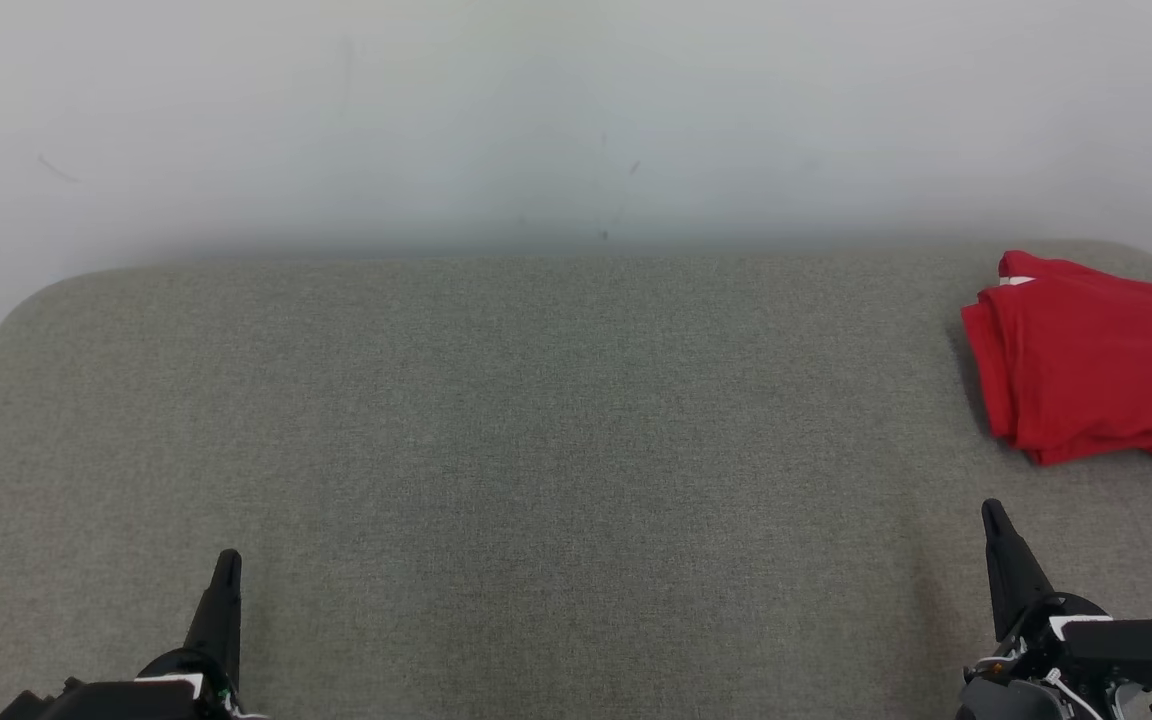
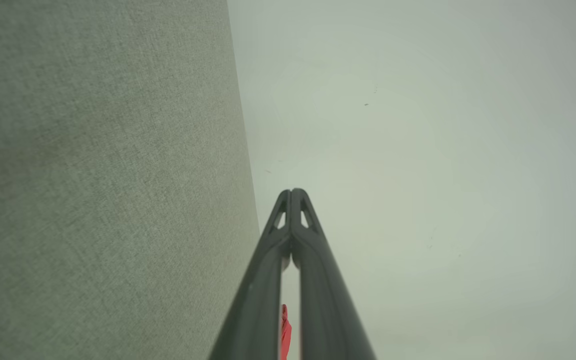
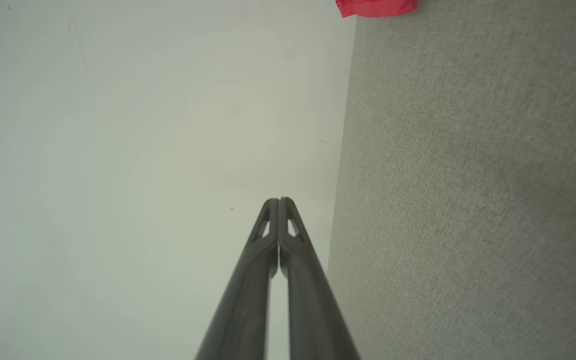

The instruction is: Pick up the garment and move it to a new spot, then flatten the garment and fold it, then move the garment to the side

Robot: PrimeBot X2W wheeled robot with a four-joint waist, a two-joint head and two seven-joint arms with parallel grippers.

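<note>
While nearest us we list the left gripper and right gripper, both pinched together on nothing over the grey padded surface, farther off we enter the red garment, folded at the right edge, so we judge every step done.

Head above, wrists low; garment shared

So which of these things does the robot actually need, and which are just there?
For the job: red garment, folded at the right of the grey padded surface; left fingers and right fingers, both shut, empty.
Just there: white wall, faintly marked.
</note>
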